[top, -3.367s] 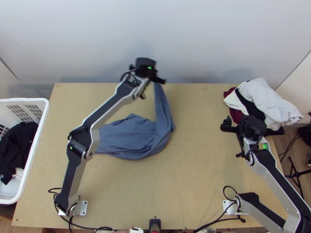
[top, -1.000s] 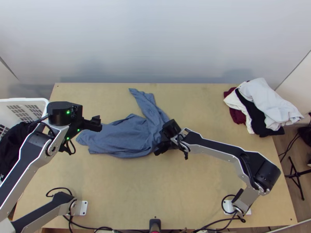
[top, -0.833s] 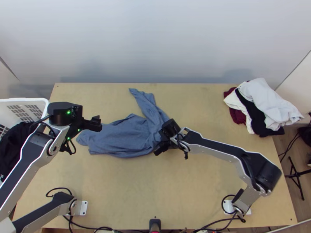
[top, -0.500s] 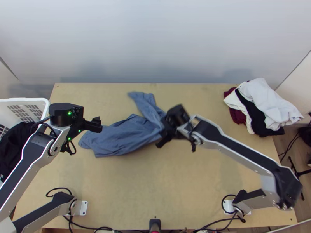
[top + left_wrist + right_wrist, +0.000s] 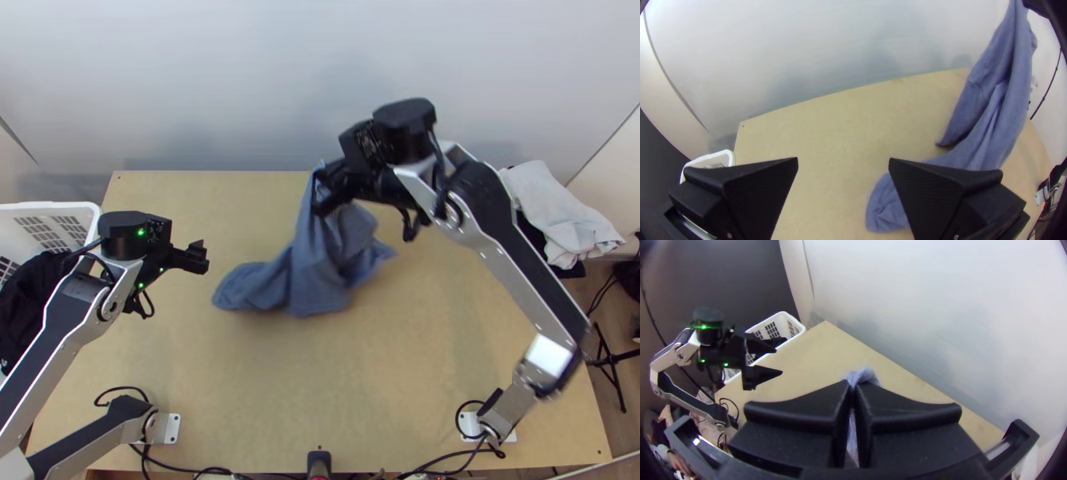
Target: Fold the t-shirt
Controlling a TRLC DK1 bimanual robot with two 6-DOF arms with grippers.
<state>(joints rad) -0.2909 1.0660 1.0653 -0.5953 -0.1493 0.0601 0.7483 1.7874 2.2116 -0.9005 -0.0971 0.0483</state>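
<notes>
Our left pincer is parted and empty. Over the middle of the worktop hangs the blue t-shirt, bunched; we judge it light, floppy, best taken by both shoulders. Our right pincer is clamped on its upper end.

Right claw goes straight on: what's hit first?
Beyond the shirt it holds, the claw seems free to go over the table toward its far left corner; height unclear, might touch down.
</notes>
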